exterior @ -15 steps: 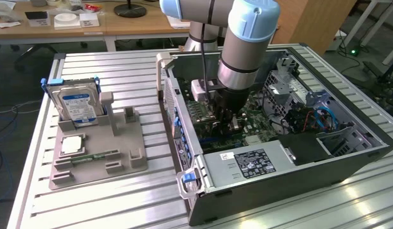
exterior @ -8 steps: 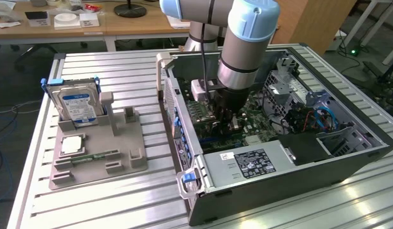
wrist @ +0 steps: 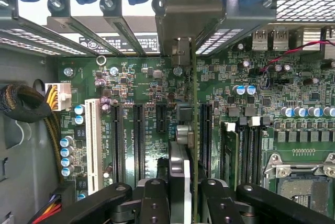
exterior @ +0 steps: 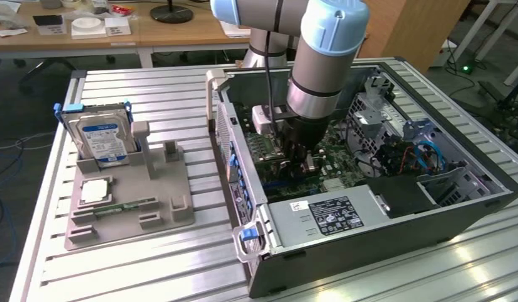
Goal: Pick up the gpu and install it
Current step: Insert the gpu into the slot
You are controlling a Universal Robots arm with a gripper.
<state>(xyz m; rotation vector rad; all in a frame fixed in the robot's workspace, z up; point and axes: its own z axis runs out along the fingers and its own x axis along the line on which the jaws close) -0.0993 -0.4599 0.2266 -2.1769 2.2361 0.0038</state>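
Observation:
My gripper (exterior: 299,160) reaches down inside the open computer case (exterior: 384,248), over the green motherboard (exterior: 343,179). In the wrist view the gpu (wrist: 194,103) appears edge-on as a thin upright card. Its silver-grey bracket (wrist: 183,20) sits against the case's rear slot openings. My gripper (wrist: 183,205) is shut on the gpu, with one black finger (wrist: 153,203) on each side of the card. The card stands over the motherboard (wrist: 152,82) between two long black expansion slots (wrist: 138,140). Whether its lower edge sits in a slot is hidden.
On the exterior view's left, a grey holder (exterior: 133,201) carries a silver hard drive with a blue label (exterior: 103,138), a square chip (exterior: 95,190) and a slim green memory stick (exterior: 124,206). A power supply (exterior: 326,217) fills the case's near corner. Cable bundles (wrist: 21,103) lie beside the board.

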